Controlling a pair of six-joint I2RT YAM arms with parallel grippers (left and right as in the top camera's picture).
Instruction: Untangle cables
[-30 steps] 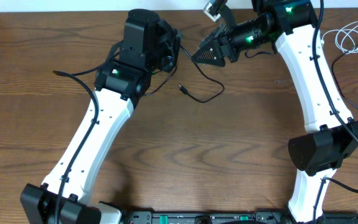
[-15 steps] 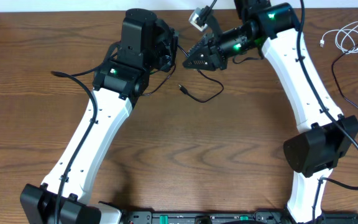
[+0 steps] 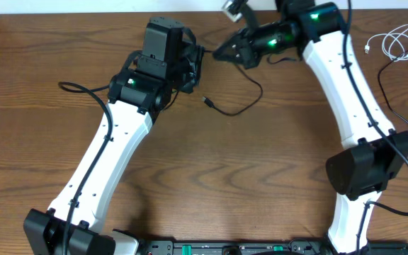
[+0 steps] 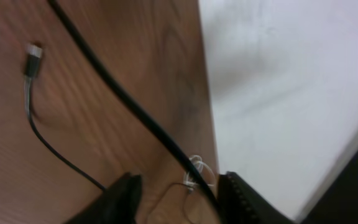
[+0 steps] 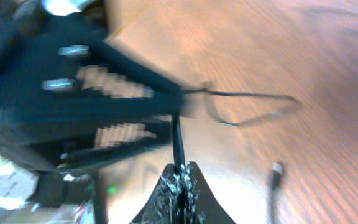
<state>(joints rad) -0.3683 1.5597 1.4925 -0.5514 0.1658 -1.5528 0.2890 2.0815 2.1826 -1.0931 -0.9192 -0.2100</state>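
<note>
One black cable [image 5: 178, 143], right fingers [image 5: 166, 194] clamped on it, left fingers [image 4: 122, 196] apart around it

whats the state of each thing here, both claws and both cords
left claw: open
right claw: shut on the black cable
black cable: one stretch pinched and lifted by the right claw, plug end lying loose on the table
white cable: loosely looped on the table, apart from the black cable, not held
</note>
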